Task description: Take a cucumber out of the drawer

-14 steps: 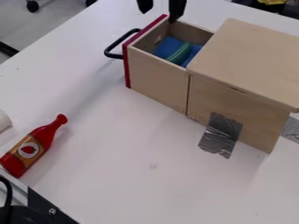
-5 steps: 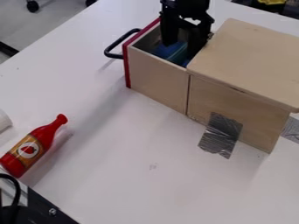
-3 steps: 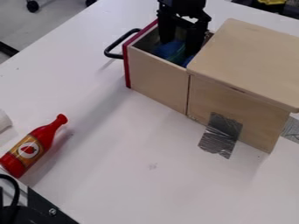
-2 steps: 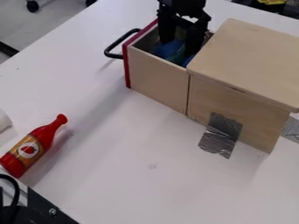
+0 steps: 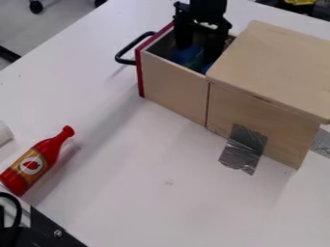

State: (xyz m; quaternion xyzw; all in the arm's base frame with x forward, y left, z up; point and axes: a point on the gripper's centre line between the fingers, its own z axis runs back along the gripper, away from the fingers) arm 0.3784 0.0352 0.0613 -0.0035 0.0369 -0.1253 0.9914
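One gripper [image 5: 197,54] down in the drawer [image 5: 172,80], fingers parted, no hold I can see | green cucumber [image 5: 195,60] low inside, beside blue item [image 5: 184,54] | risk: closing may pinch both, or cabinet [image 5: 270,67] edge may snag my lift

Black arm [image 5: 207,6] at top edge; gripper [image 5: 199,52] hangs upright, 2 fingers [image 5: 184,36] apart, pointing down.

The gripper [image 5: 196,52] hangs into the open drawer [image 5: 172,84] of a wooden box [image 5: 274,62], its fingers apart near something blue [image 5: 185,56]. A red bottle [image 5: 38,161] (tomato on its label) lies on the white table [image 5: 155,188]
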